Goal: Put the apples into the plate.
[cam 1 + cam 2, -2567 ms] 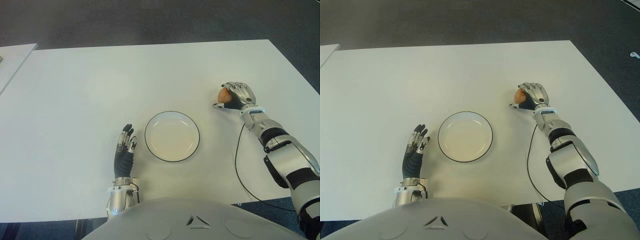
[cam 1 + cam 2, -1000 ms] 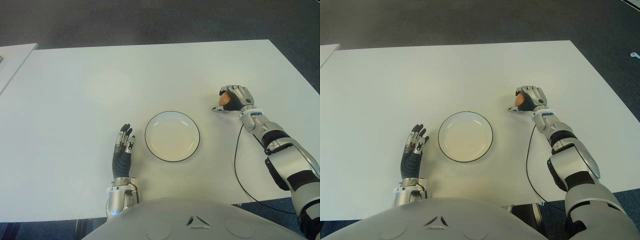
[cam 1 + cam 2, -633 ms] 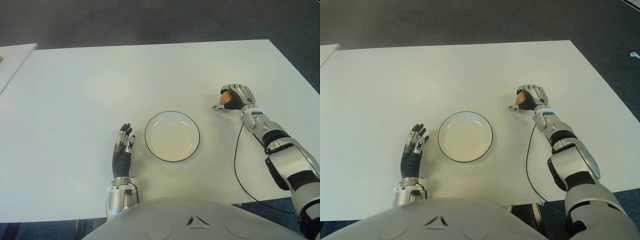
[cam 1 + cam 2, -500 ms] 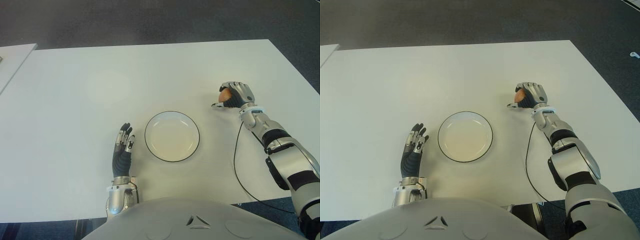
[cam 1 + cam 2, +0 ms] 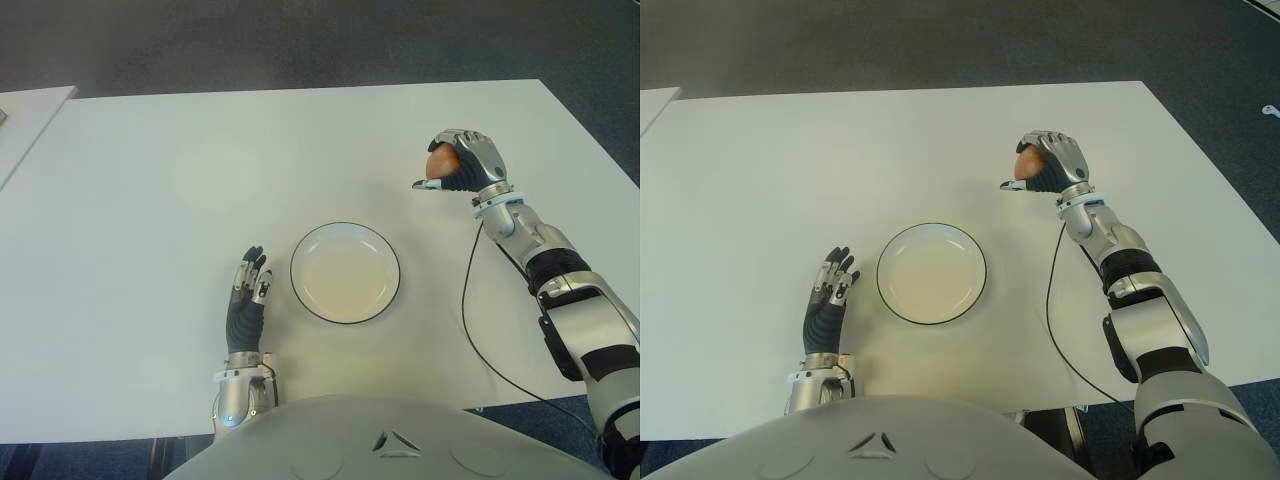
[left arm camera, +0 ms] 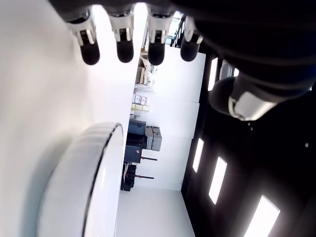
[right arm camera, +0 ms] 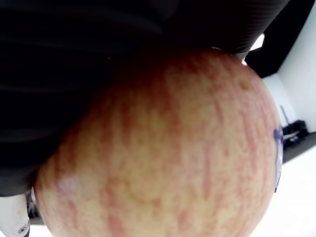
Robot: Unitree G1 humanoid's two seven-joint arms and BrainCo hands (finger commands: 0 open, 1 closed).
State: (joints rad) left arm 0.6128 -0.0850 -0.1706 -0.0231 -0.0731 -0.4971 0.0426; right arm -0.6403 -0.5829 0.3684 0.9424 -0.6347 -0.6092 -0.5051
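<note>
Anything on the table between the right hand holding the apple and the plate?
No. In both eye views only bare table lies between the right hand, shut on the apple, and the plate.

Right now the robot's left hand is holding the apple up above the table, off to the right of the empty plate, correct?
Not quite: the right hand holds the apple, as the left eye view shows. The left hand shows open beside the plate, on its left. The rest stands: the apple is up to the right of the empty plate.

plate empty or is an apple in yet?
Empty. The plate shows only its bare white inside; the apple sits in the right hand, off to the plate's right.
</note>
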